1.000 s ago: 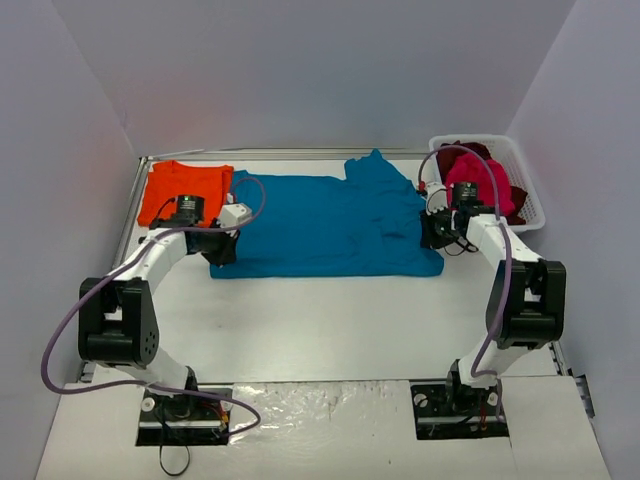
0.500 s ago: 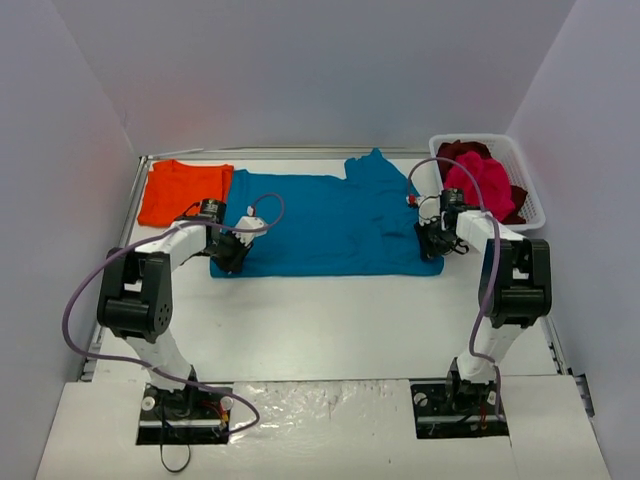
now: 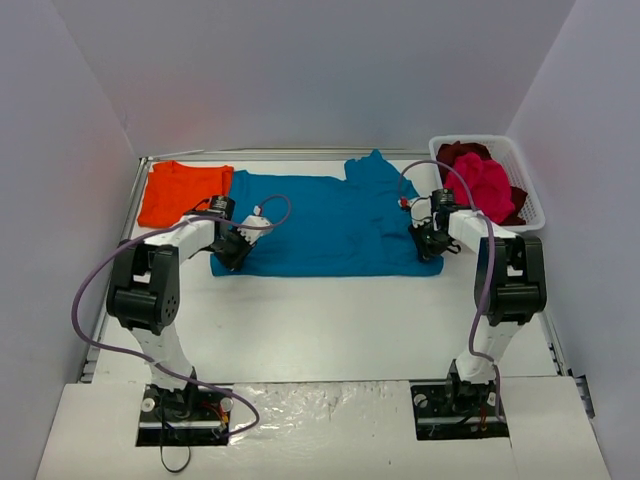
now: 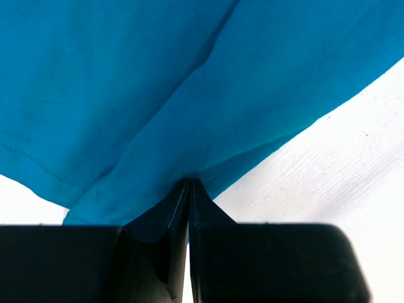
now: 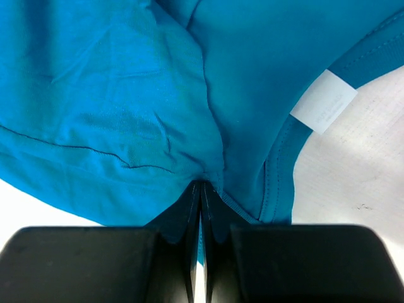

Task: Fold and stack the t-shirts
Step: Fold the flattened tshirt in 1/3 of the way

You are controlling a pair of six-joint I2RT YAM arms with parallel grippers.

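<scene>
1. The site was a robotics laboratory test cell.
2. Plain pale partition walls (image 3: 300,70) enclosed a white table (image 3: 330,320) on three sides.
3. The left arm (image 3: 145,290) and the right arm (image 3: 512,285) were bolted at the table's near edge.
4. Purple cables (image 3: 76,312) ran exposed along both arms.

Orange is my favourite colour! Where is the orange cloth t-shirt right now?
In the top view, the orange cloth t-shirt lies at the far left corner of the white table, just beside the left edge of the spread teal-blue cloth t-shirt.
</scene>
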